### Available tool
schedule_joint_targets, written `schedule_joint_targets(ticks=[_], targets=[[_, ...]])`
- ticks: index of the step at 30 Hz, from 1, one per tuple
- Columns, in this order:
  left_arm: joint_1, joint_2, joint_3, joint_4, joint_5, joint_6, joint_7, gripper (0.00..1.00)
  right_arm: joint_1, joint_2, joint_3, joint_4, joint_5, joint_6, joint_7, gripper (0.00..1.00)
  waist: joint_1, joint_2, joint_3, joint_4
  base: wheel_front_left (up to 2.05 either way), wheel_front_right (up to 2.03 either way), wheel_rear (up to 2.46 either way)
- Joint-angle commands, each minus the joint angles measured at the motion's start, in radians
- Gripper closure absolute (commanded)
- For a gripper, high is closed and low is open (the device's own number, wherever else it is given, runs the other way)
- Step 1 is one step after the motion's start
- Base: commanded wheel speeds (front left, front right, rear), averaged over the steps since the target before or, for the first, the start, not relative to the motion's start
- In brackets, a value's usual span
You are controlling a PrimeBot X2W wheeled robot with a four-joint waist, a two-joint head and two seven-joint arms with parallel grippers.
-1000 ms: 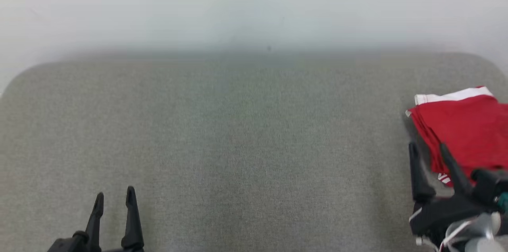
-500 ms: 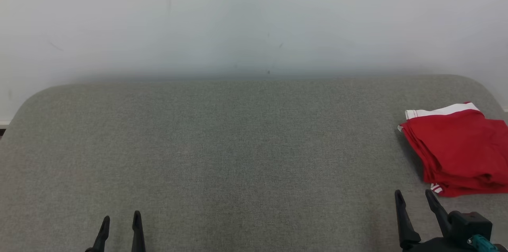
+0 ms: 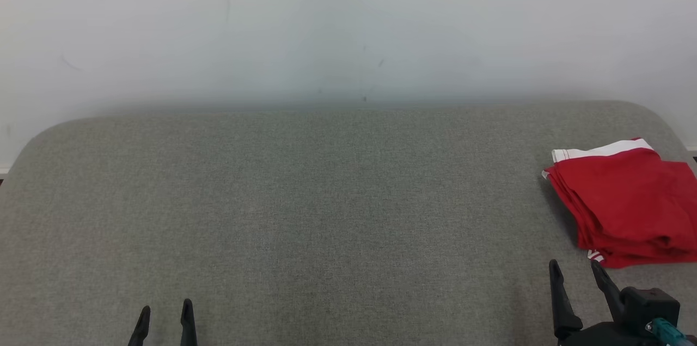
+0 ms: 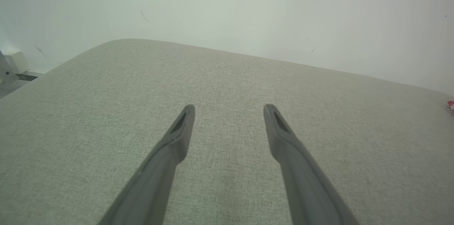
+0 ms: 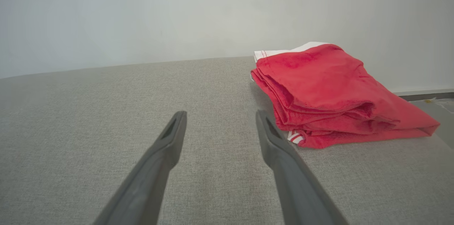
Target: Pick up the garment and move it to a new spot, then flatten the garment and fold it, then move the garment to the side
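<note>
Fabric of a coarse grey weave is stretched over the counter (image 3: 326, 199), whose far corners are rounded. A plain pale wall (image 3: 326, 19) is seen behind it. The garment (image 3: 626, 199) is made of soft red cloth with a white band along its far edge. It is laid at the counter's right end, folded into a thick, layered stack. A white-striped marking is shown at its near corner, too small to be read.

The jaws of the left gripper (image 3: 166, 305) are held released over bare counter at the near left, well apart from the garment. The jaws of the right gripper (image 3: 574, 263) are likewise released, with nothing between them, and are set near the garment's near-left corner without touching it.

One second earlier the right fingers were seen overlapping the garment's near edge. They are now drawn clear of it, though the head camera has also been tilted since.
</note>
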Motion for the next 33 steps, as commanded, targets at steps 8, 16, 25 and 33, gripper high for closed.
schedule_joint_targets(ticks=[8, 16, 25, 33], targets=[[-0.012, 0.005, 0.001, 0.007, 0.004, -0.004, -0.003, 0.0, -0.003, 0.002, 0.0, -0.005, 0.022, -0.002, 0.008, 0.0, 0.0, 0.0, 0.006, 0.007, 0.0, 0.0, 0.0], [-0.018, 0.006, 0.0, 0.017, -0.001, -0.008, -0.003, 0.0, 0.004, 0.002, 0.005, -0.011, 0.031, -0.002, 0.012, 0.0, 0.0, 0.0, 0.012, 0.012, 0.0, 0.0, 0.0], [-0.006, -0.008, 0.009, 0.053, -0.038, -0.008, 0.025, 1.0, -0.003, 0.003, -0.002, 0.043, 0.074, 0.0, 0.022, 1.0, 0.0001, 0.0, 0.014, 0.014, 0.0, 0.0, 0.0], [-0.024, -0.01, 0.029, 0.039, -0.201, -0.012, 0.083, 1.0, -0.015, 0.003, 0.018, 0.047, 0.259, 0.0, 0.014, 1.0, 0.0001, 0.0, 0.015, 0.014, 0.0, 0.0, 0.0]])
